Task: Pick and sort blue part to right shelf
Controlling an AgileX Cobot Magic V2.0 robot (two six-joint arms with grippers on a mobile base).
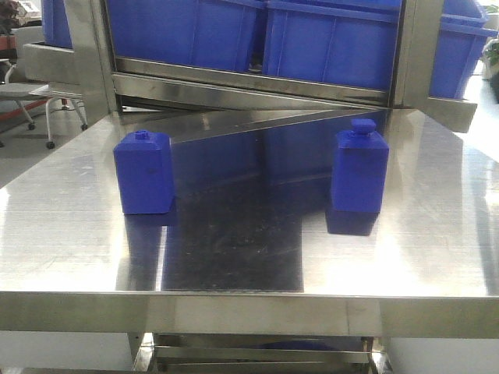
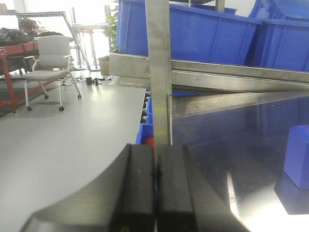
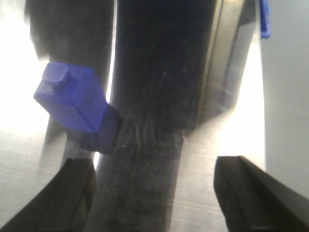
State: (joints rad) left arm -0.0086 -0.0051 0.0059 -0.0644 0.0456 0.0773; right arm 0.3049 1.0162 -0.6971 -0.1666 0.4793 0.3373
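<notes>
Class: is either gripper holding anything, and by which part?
Nothing is held. The left gripper is shut empty, the right gripper open; the blue part stands free on the table.

Open shiny steel tabletop (image 1: 249,234) left of and in front of small solid-blue bottle-shaped plastic part (image 1: 360,173). Knob-topped blue plastic block (image 1: 144,173) stands well left of it. Steel-railed shelf (image 1: 257,84) with blue bins (image 1: 327,39) blocks behind it.

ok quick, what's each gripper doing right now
left gripper: closed, holding nothing
right gripper: open, holding nothing
</notes>
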